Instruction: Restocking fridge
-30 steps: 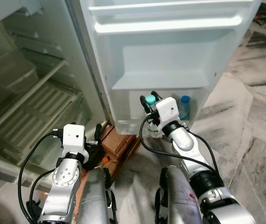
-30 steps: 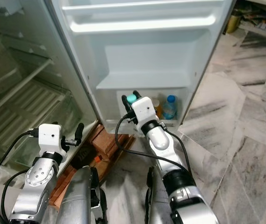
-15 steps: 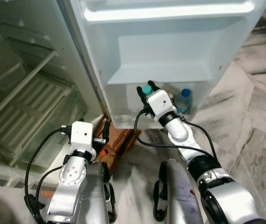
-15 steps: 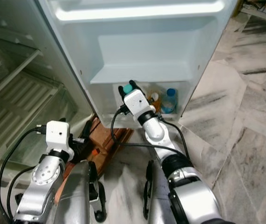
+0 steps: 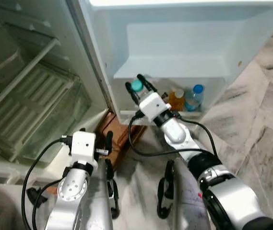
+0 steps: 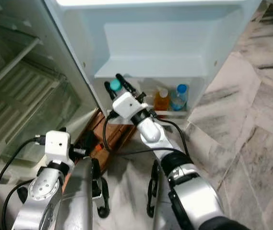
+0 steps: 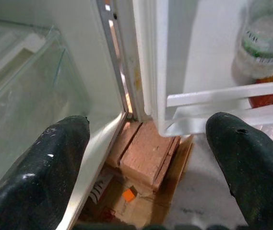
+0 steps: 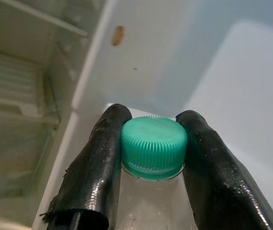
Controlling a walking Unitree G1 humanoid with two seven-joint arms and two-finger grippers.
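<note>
A: Where is the bottle, and what has hold of it?

B: The right gripper [image 5: 137, 86] is clamped on a clear bottle [image 8: 151, 201] with a green cap [image 5: 136, 85]. In the left eye view it sits just left of centre, at the left end of the lowest door shelf [image 5: 126, 114] of the open fridge door [image 5: 184, 43]. In the right wrist view the two black fingers [image 8: 90, 163] press the neck from both sides, right under the cap.

A: Is anything else on that shelf?

B: Yes. To the right of the gripper stand an orange bottle [image 5: 176, 99] with a pale cap and a bottle with a blue cap [image 5: 194, 97], side by side.

A: And the left arm?

B: The left gripper [image 7: 146, 143] is low in the lower left of the left eye view, near the foot of the fridge. In the left wrist view its fingers [image 7: 45, 163] are spread wide apart, holding nothing. Between them are the bottom corner of the door and reddish wooden blocks [image 7: 143, 155] on the floor.

A: What fills the rest of the picture?

B: The fridge interior [image 5: 26, 91], with glass shelves and a clear drawer, takes up the upper left. Grey marbled floor tiles [image 5: 261, 143] run down the right side.
</note>
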